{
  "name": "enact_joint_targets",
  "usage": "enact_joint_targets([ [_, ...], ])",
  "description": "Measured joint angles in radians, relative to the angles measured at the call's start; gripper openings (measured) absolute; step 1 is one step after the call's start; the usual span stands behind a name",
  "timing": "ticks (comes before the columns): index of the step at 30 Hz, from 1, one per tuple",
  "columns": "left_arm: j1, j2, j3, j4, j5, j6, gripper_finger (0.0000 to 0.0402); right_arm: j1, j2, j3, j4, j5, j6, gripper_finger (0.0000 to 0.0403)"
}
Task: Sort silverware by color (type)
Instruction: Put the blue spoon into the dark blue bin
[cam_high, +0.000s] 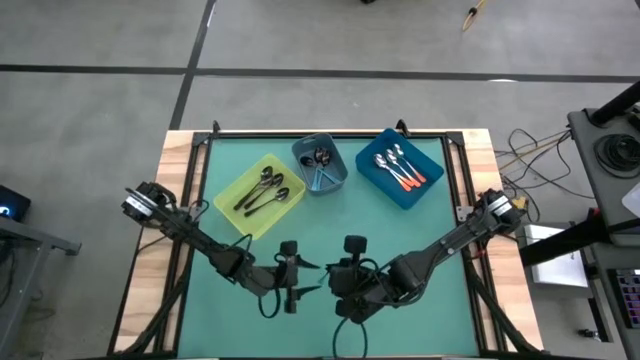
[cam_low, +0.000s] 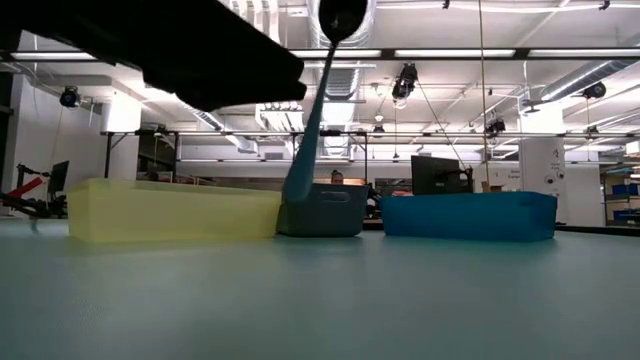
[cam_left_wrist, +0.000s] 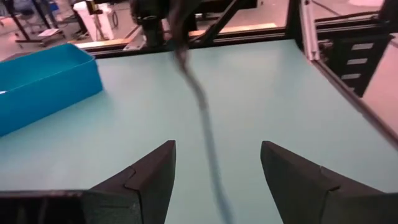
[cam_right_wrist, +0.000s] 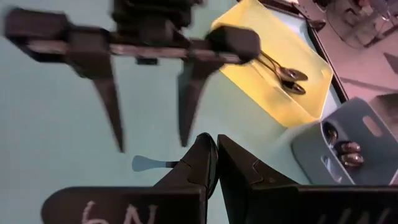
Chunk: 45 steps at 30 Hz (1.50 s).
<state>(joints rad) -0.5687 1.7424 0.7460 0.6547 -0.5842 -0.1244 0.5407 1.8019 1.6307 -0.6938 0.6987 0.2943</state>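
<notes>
Sorting looks near complete, judged from how things lie. Yellow bin (cam_high: 258, 195) at table's left-rear holds the black-handled spoons (cam_high: 262, 190); grey-blue bin (cam_high: 319, 164) at centre holds light blue spoons (cam_high: 321, 172), w/ at least one darker item at its far end, type not clear; blue bin (cam_high: 400, 166) at right holds the orange-red spoons (cam_high: 403, 172). No loose silverware seen on the green mat (cam_high: 420, 225) in the high view. One item outstanding: a light blue spoon (cam_low: 308, 140), held up off the table betw. the two arms at the near-centre. Right gripper (cam_right_wrist: 215, 155) is clenched on that spoon's bowl end, blue handle tip poking out beside its fingers in the right wrist view. Left gripper (cam_left_wrist: 216, 168) faces it close by, fingers partly open, grasping nothing; spoon passes betw. its fingers w/o contact as far as visible. Assessment: a handover btwn arms, w/ right arm now sole holder. Remaining: carry this spoon to the grey-blue bin and drop it. Low view shows spoon hanging tilted, bowl up.
</notes>
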Motion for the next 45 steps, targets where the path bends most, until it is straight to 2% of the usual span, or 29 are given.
enact_joint_targets([
  [9,0.02,0.007,-0.05,0.098,0.001,-0.021,0.0217,0.0,0.045,0.11,-0.015,0.006,-0.103,0.0012],
  [17,0.02,0.007,-0.039,0.103,0.027,0.001,0.0212,0.0,0.066,0.151,-0.014,0.008,-0.18,0.0012],
  [22,0.02,0.007,-0.039,0.099,0.027,0.01,0.0166,0.0,0.066,0.15,-0.018,0.009,-0.183,0.0012],
  [31,0.02,0.007,-0.04,0.1,0.02,0.01,0.0011,0.0,0.065,0.149,-0.022,0.012,-0.183,0.0013],
  [36,0.018,0.007,-0.04,0.099,-0.047,0.016,0.0003,0.0,0.064,0.149,-0.024,0.019,-0.178,0.0013],
  [45,0.016,0.007,-0.04,0.103,-0.054,0.019,0.0001,0.0,0.063,0.149,-0.027,0.015,-0.164,0.0013],
])
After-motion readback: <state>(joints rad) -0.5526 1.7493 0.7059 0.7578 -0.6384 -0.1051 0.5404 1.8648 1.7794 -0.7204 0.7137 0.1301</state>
